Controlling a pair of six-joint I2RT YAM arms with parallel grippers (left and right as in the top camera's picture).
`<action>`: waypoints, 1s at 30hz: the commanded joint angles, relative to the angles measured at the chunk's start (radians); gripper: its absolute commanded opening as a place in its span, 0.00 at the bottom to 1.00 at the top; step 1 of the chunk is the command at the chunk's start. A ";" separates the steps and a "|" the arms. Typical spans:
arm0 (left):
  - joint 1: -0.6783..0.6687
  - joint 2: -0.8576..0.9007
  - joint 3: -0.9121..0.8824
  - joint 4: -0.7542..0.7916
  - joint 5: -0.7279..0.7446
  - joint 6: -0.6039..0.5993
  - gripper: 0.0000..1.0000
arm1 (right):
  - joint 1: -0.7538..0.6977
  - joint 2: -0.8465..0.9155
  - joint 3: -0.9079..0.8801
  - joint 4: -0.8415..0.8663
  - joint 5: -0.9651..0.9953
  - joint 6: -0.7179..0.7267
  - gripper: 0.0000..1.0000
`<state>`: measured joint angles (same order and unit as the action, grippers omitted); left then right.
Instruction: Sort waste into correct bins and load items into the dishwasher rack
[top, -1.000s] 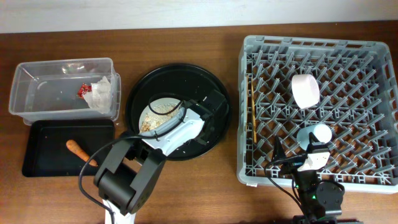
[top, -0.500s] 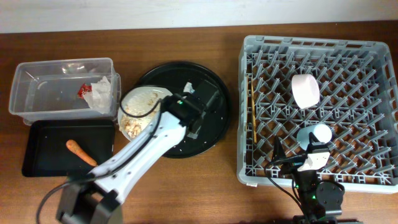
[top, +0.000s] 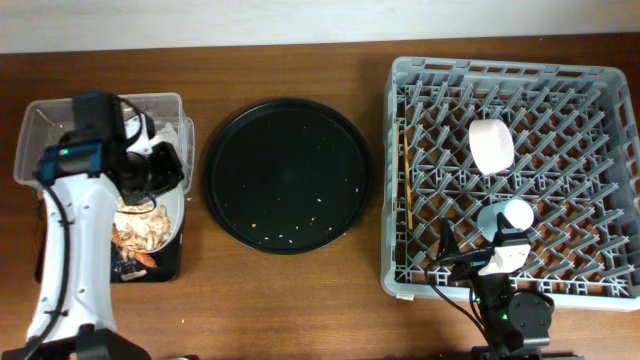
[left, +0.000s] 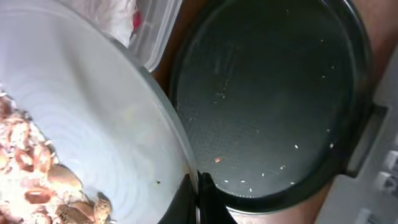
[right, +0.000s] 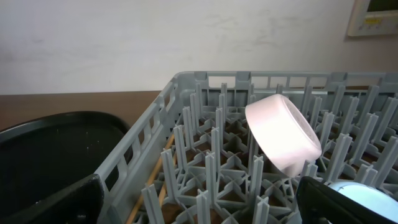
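1. Brown wooden table (top: 300, 300); pale wall (right: 124, 37) behind.
2. Grey rack (top: 560, 250) at 3 o'clock, holding bowl (top: 491, 145), cup (top: 512, 214) and chopsticks (top: 403, 175).
3. Round black tray (top: 287, 175) at centre, speckled with crumbs.
4. Clear tub (top: 40, 150) at 10 o'clock, partly hidden by the left arm.
5. Plate (left: 93, 137) at 9 o'clock, tilted, carrying scraps (left: 37, 186), rim clamped in left gripper (left: 196, 193).
6. Right gripper (right: 199, 183) at 5 o'clock, fingers apart, empty.

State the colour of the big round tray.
The round tray is black, clearest in the overhead view.
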<state>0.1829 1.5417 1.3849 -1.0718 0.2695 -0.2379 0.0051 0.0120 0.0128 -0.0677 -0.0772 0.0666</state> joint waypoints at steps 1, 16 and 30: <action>0.077 -0.022 -0.043 0.031 0.231 0.119 0.00 | -0.005 -0.006 -0.007 -0.003 -0.009 -0.007 0.98; 0.639 -0.090 -0.175 -0.228 1.013 0.660 0.01 | -0.005 -0.006 -0.007 -0.003 -0.009 -0.007 0.98; -0.210 -0.143 -0.158 0.350 0.303 0.111 0.00 | -0.006 -0.006 -0.007 -0.003 -0.009 -0.007 0.98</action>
<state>0.2634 1.4242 1.2129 -0.8833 0.9146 0.1345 0.0051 0.0105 0.0128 -0.0673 -0.0776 0.0662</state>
